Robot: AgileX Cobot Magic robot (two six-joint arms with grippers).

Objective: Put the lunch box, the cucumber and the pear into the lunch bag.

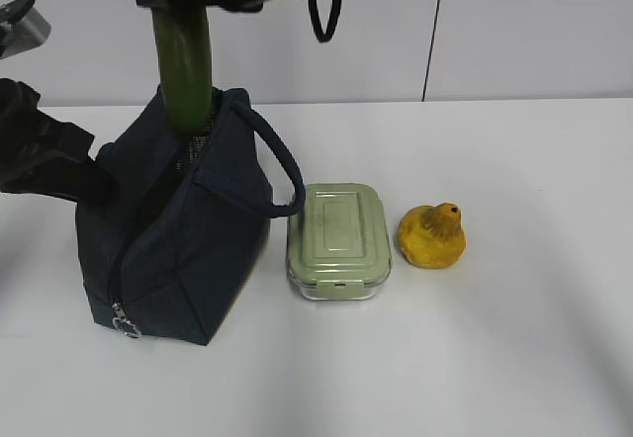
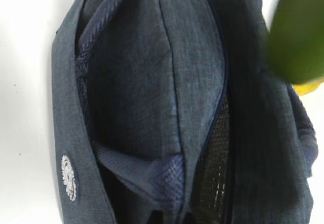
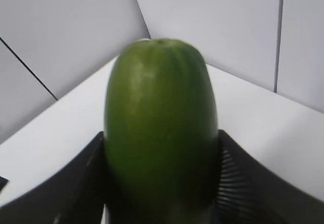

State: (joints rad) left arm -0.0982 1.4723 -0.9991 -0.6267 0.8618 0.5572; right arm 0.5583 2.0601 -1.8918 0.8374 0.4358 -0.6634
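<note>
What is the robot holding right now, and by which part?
The right tool grips the cucumber near its upper end, its lower end hanging above the lunch bag. The left tool holds the bag's rim.

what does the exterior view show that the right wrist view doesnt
Only the exterior view shows the lunch bag standing open, the lunch box beside it, the pear further right, and the left arm at the bag's left side. Only the right wrist view shows the right gripper's fingers pressed against both sides of the cucumber. Both show the cucumber and the white table.
</note>
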